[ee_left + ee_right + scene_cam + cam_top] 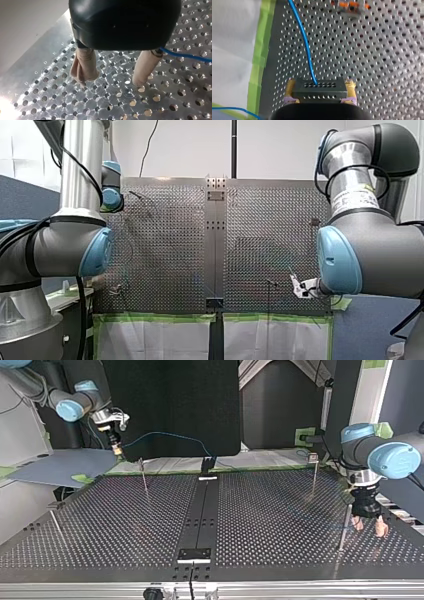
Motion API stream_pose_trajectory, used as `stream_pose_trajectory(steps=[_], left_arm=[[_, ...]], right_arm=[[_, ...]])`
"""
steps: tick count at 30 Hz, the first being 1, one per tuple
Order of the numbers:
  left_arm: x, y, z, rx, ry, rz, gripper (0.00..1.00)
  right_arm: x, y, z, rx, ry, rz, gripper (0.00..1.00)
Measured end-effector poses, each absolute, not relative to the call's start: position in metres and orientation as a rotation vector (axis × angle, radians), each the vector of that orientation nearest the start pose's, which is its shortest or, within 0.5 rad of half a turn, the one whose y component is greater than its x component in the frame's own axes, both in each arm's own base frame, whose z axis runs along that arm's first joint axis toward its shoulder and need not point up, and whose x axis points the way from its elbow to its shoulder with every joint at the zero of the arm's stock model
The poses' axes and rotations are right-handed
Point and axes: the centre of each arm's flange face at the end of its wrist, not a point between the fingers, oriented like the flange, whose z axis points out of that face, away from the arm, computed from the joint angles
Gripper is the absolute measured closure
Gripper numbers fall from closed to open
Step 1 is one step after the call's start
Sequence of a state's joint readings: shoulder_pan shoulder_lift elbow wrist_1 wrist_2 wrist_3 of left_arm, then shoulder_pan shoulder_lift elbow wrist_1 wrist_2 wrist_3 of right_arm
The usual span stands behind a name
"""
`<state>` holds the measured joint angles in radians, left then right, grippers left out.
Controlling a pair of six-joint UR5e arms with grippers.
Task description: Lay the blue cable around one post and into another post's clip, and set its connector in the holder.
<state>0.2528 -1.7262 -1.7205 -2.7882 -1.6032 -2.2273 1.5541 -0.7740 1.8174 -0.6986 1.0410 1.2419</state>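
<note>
Closest to the top camera lay the table (280,510), a perforated metal sheet split down its middle by a dark strip (202,510), with thin posts (144,476) standing well apart on it. Just above its near part, at that view's right, hung the left gripper (370,527), its beige pads spread wide with nothing between them. Farther off, over the far edge at that view's left, the right gripper (116,450) hung in the air, clenched on the connector (318,90). A black panel (170,405) stood behind, and green tape (259,50) lined the table's edge.

The cable (170,435) was thin and bright blue. From the connector it rose in a shallow arc through the air, passed above one post without touching it, and came down at the strip's far end.

Only the right wrist view showed the connector plainly: a black block with rows of small holes, with yellow pads pressed on two sides and an orange-tabbed part (350,6) on the table ahead. Only the left wrist view showed a blue strand (187,56) beside one pad; whether it was the same cable I could not tell.
</note>
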Motion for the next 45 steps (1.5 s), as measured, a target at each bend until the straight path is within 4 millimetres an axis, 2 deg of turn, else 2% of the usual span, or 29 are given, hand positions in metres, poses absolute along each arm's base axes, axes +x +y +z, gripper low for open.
stream_pose_trajectory(steps=[8, 20, 33, 39, 45], left_arm=[[0.559, 0.010, 0.369, -0.693, 1.362, -0.300, 0.00], [0.559, 0.008, 0.369, -0.701, 1.360, -0.315, 0.00], [0.557, 0.005, 0.366, -0.768, 1.360, -0.423, 0.00], [0.554, 0.003, 0.363, -0.806, 1.376, -0.471, 0.00], [0.543, 0.001, 0.365, -0.848, 1.358, -0.515, 0.00]], right_arm=[[0.167, -0.553, -0.003, 1.810, -0.970, 1.282, 1.00], [0.155, -0.570, 0.003, 1.635, -1.055, 1.287, 1.00], [0.142, -0.587, 0.012, 1.419, -1.133, 1.318, 1.00], [0.141, -0.593, 0.017, 1.349, -1.141, 1.366, 1.00], [0.141, -0.598, 0.022, 1.294, -1.137, 1.419, 1.00]])
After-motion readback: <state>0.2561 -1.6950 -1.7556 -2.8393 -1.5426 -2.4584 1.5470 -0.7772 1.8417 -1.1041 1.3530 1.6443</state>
